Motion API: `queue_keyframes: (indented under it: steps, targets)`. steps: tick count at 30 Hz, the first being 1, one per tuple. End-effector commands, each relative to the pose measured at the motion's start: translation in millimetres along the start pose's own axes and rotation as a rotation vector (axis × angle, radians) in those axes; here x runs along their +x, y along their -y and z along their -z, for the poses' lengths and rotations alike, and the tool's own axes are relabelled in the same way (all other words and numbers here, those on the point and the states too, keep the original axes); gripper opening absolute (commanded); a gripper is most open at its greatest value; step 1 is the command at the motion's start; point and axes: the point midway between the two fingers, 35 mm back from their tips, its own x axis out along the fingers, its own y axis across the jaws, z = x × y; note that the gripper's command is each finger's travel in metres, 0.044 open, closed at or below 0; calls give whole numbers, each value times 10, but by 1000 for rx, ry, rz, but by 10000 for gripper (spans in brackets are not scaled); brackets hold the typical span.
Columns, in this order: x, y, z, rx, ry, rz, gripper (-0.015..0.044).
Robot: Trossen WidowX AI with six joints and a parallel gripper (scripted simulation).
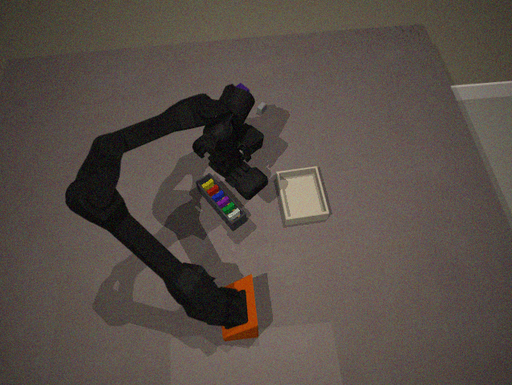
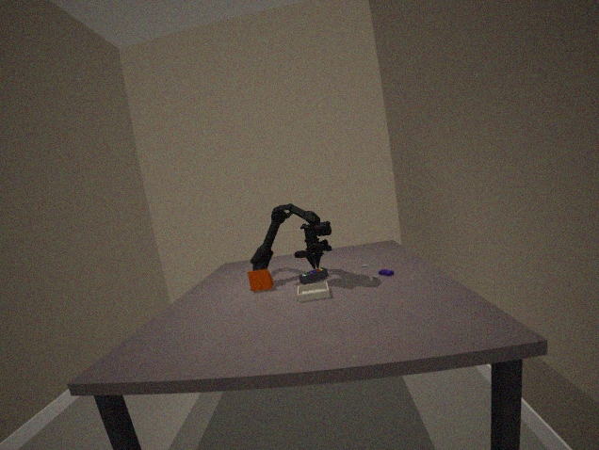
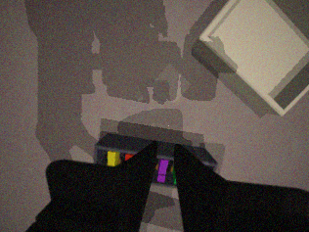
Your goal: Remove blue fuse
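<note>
The blue fuse (image 1: 217,196) stands in the dark fuse block (image 1: 238,225) (image 2: 315,278) (image 3: 128,143), between the red fuse (image 1: 212,190) (image 3: 128,158) and the purple fuse (image 1: 223,201) (image 3: 162,171). In the wrist view the left finger hides it. My gripper (image 2: 316,267) (image 3: 165,147) points down above the block, its fingers slightly apart with the purple fuse seen between them. Its tips are hidden in the top view. Whether they touch anything is too small to tell. The cream tray (image 1: 307,220) (image 2: 314,296) (image 3: 259,43) beside the block is empty.
A yellow fuse (image 1: 208,184) (image 3: 111,159) stands at one end of the block, a green fuse (image 1: 228,208) and a white fuse (image 1: 233,213) towards the other. A purple object (image 1: 243,87) (image 2: 385,272) and a small grey piece (image 1: 261,108) lie beyond the arm. An orange block (image 1: 252,306) (image 2: 260,281) is at the arm's base.
</note>
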Motion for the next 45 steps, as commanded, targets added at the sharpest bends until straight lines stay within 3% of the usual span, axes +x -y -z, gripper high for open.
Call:
queue_keyframes:
  steps: [1,45]
  targets:
    - [-127,-172,388,69,-89,-55,74]
    - [184,-171,408,69,-90,-56,74]
